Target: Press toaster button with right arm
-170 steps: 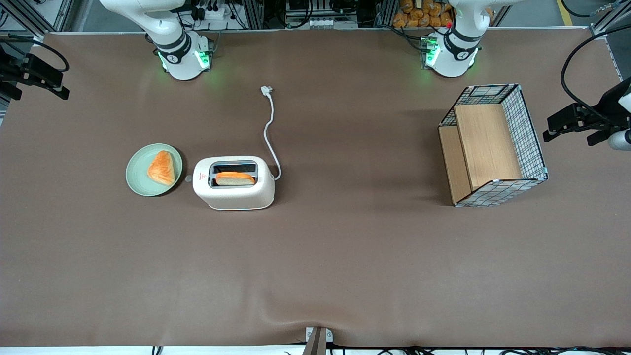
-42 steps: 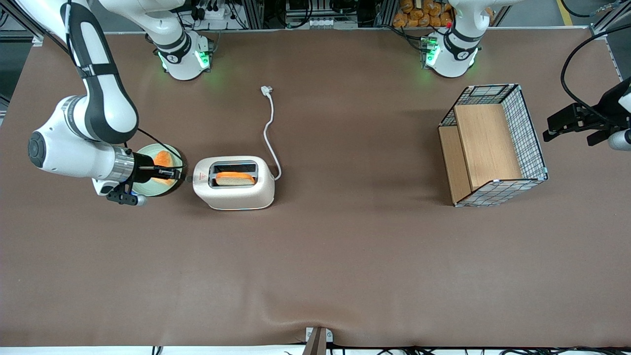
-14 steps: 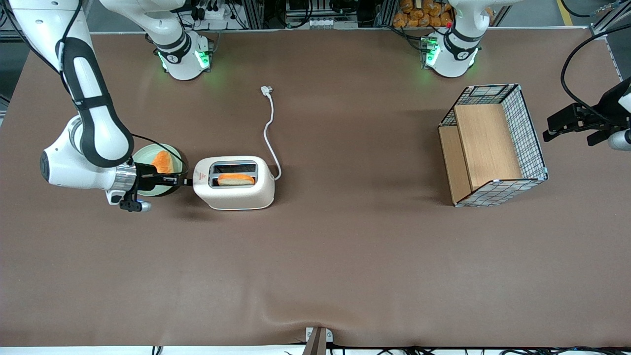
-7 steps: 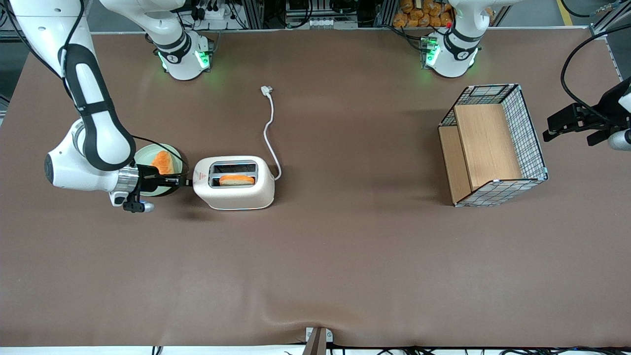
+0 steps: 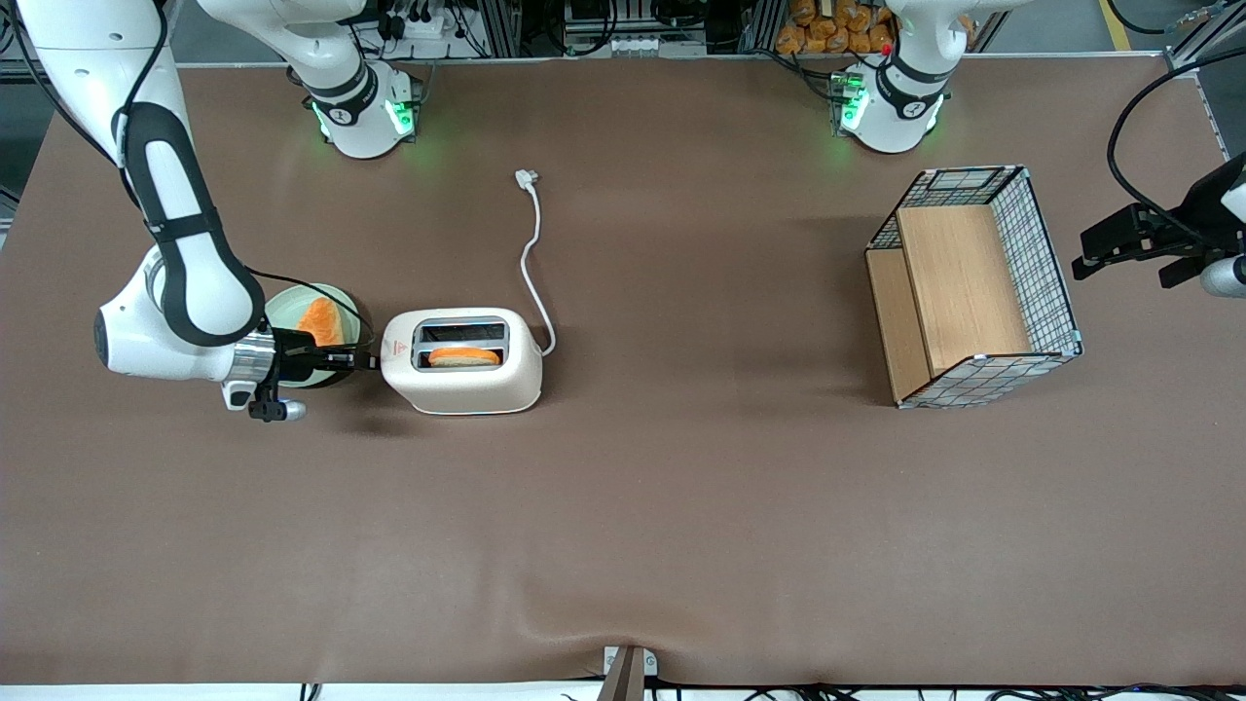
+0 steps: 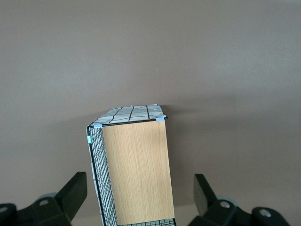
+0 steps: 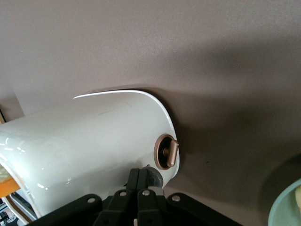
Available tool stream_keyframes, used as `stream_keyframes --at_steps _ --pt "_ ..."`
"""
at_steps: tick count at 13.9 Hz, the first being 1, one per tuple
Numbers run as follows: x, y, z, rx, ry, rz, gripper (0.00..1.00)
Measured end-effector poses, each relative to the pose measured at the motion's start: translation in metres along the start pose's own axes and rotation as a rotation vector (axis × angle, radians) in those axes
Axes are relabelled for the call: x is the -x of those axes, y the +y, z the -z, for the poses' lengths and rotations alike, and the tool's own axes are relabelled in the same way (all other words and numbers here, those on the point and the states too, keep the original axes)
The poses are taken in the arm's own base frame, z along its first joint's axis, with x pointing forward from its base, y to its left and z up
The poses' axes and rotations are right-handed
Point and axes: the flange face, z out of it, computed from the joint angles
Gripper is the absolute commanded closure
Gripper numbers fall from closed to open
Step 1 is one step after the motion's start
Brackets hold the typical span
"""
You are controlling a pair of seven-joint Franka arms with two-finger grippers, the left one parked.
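Observation:
The cream-white toaster (image 5: 465,378) stands on the brown table with an orange-crusted slice (image 5: 464,357) sitting low in the slot nearer the front camera. My right arm (image 5: 185,263) reaches in slanting down from the working arm's end. Its gripper (image 5: 368,360) is shut, with the tips against the toaster's narrow end. In the right wrist view the shut gripper (image 7: 139,174) lies on the small grey toaster button (image 7: 154,179), beside a copper-coloured dial (image 7: 167,151) on the toaster (image 7: 89,141). In the front view the fingers hide the button.
A pale green plate (image 5: 282,304) with a piece of bread (image 5: 319,321) lies just under and beside my wrist. The toaster's white cord (image 5: 531,263) runs away from the front camera to its plug (image 5: 527,177). A wire basket with wooden panels (image 5: 973,282) stands toward the parked arm's end.
The gripper has come in from beside the plate to the toaster's narrow end and pushed on. The slice has sunk lower into its slot over the last second.

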Motion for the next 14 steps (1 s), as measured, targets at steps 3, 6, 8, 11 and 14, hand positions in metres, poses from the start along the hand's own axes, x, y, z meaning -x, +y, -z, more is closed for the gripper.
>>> stream_keyframes --at_steps 3,6,8,11,14 --pt "0.000 0.001 0.000 -0.009 -0.001 0.001 1.00" --pt "0.000 -0.006 0.003 -0.030 -0.035 -0.011 1.00" --pt "-0.004 -0.013 0.013 -0.040 -0.052 -0.024 1.00" --pt "-0.008 -0.028 0.036 0.006 -0.054 -0.017 1.00" --pt "-0.008 -0.053 0.076 0.078 -0.105 -0.035 1.00"
